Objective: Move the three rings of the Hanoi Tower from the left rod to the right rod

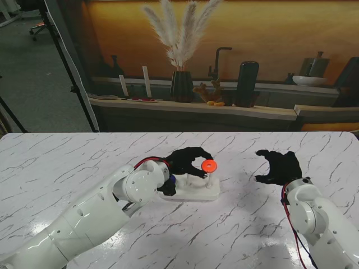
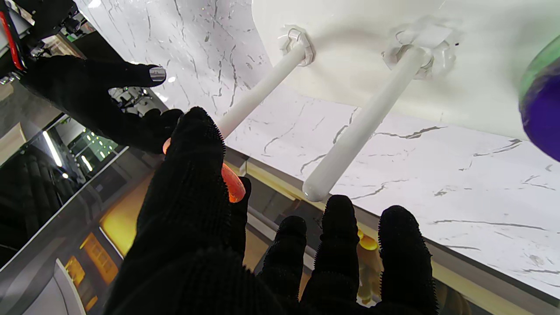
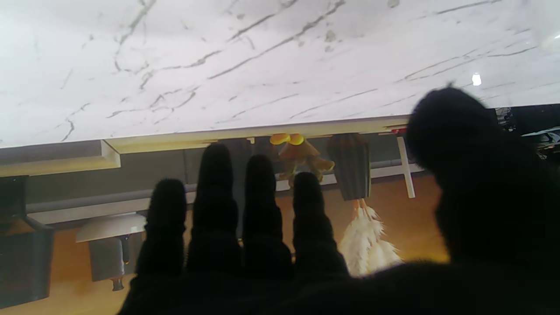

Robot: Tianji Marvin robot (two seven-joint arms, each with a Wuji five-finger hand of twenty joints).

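My left hand (image 1: 185,159) is part open around the small orange ring (image 1: 208,165). The orange ring (image 2: 234,183) sits at the tip of the right rod (image 2: 262,89) of the white tower base (image 1: 196,194). The bare middle rod (image 2: 363,127) stands beside it. A blue ring (image 1: 171,179) lies low at the left rod, half hidden by my wrist; in the left wrist view a green ring shows under the blue ring (image 2: 542,118). My right hand (image 1: 280,166) hovers open to the right of the base, its fingers (image 3: 245,227) spread and holding nothing.
The marble table (image 1: 67,162) ends at a far edge with a low shelf behind it. On the shelf stand a dark vase of pampas grass (image 1: 181,84) and a black speaker (image 1: 247,84). A tripod leg (image 1: 70,73) slants at the far left.
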